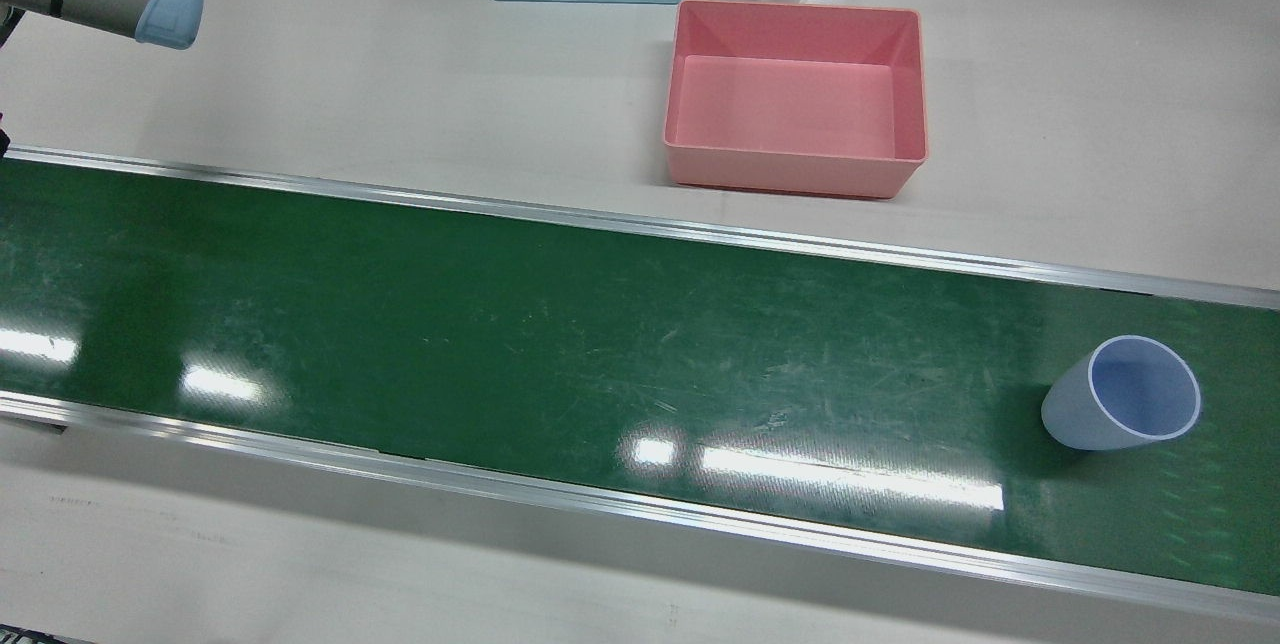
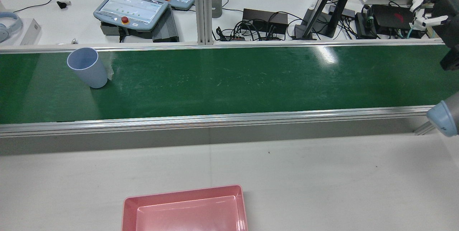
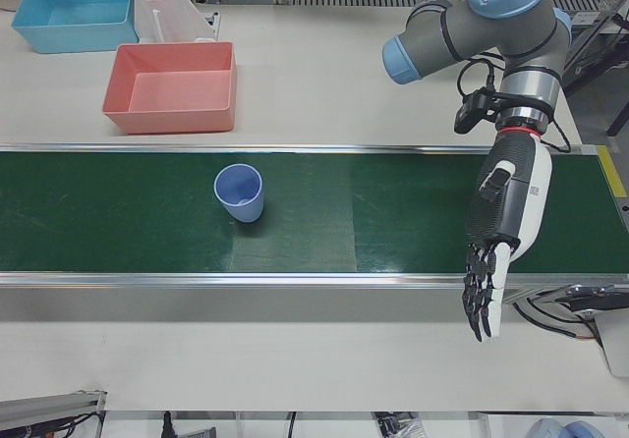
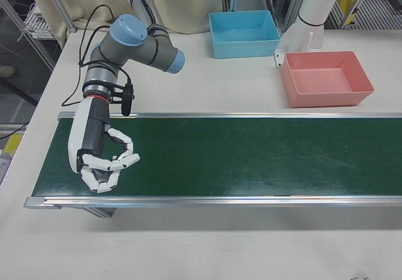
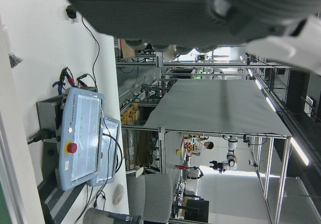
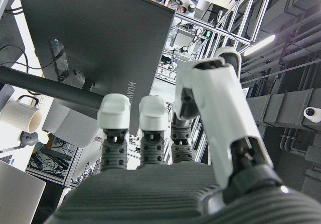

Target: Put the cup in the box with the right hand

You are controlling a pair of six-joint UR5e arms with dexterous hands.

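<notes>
The cup (image 1: pixel 1122 396) stands upright on the belt (image 1: pixel 500 324), likely light, stiff, slippery plastic; grip its wall mid-height. The right robot hand (image 4: pixel 100 157), far off, is empty with fingers loosely curled.

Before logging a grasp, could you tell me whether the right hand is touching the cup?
Apart: rear view shows right hand at the belt's opposite end from the cup.

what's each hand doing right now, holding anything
Left hand: open, fingers straight, holding nothing.
Right hand: fingers curled but apart, holding nothing; open.
</notes>
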